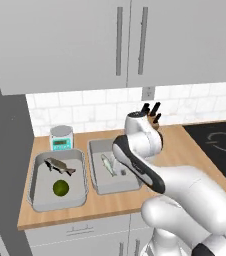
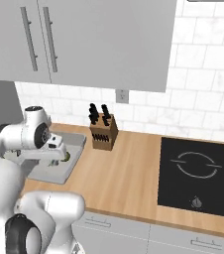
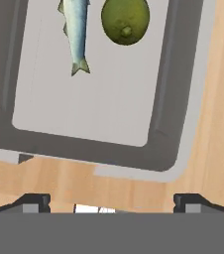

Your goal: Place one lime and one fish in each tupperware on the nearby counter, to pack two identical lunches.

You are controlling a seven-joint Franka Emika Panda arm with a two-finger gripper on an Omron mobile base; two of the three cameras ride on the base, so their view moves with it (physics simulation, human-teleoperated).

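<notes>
Two tubs sit side by side on the wood counter (image 1: pixel 185 145), left half of the left base view. Left tub (image 1: pixel 37 189) holds the dark fish (image 1: pixel 60 166) in its upper part and a lime (image 1: pixel 61 188) below it, apart from each other. Right tub (image 1: pixel 97 184) holds the pale fish (image 1: pixel 107 164); the arm covers its right side there. In the hand view this tub's rim (image 3: pixel 196 94) runs down the right side, with the pale fish (image 3: pixel 76 34) at top left and a second lime (image 3: pixel 125 20) just beside it at top centre, not touching. So both tubs look packed, one lime and one fish each.

Gripper (image 3: pixel 111 201) hangs over the near rim of the right tub; jaws spread wide, nothing between them.

Handling, as a guess: limes are light, firm and round, likely to roll, so pinch across the middle. Fish are slender and probably slick; grip across the thick mid-body, not the tail. Tubs are shallow, so fingers should clear the walls easily.

A small scale (image 1: pixel 61 138) stands behind the left tub, a knife block (image 2: pixel 104 132) further right.
</notes>
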